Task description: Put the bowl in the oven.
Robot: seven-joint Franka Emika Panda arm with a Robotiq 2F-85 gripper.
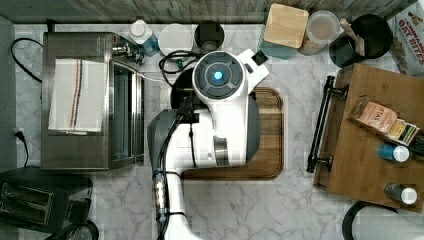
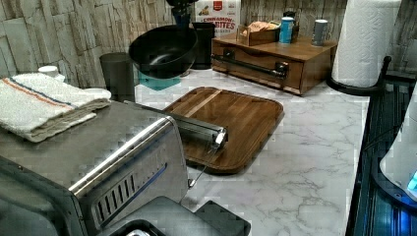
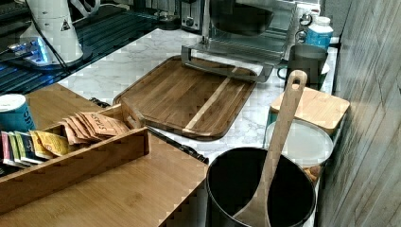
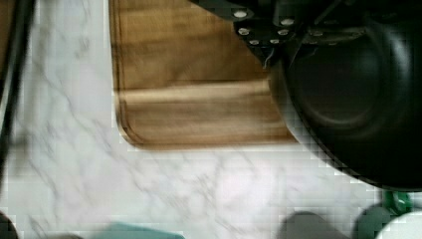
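The black bowl (image 2: pixel 162 49) hangs tilted in the air above the counter, beyond the far end of the oven. My gripper (image 2: pixel 182 23) comes down from above and is shut on its rim. In the top view a dark arc of the bowl (image 1: pixel 179 89) shows under the white arm, just right of the oven's door. The wrist view has the bowl (image 4: pixel 358 99) close up over the marble and the board's corner. The steel oven (image 1: pixel 75 100) stands at the top view's left with its glass door (image 2: pixel 196 130) folded down open. In the right view the bowl (image 3: pixel 241 19) floats above that door (image 3: pixel 231 52).
A wooden cutting board (image 2: pixel 226 120) lies beside the open door. A folded towel (image 1: pixel 77 95) rests on the oven. A dark cup (image 2: pixel 118 76), a black utensil pot (image 3: pixel 260 194) with a wooden spoon, a wooden tray (image 1: pixel 372 135) and a black toaster (image 1: pixel 35 200) ring the counter.
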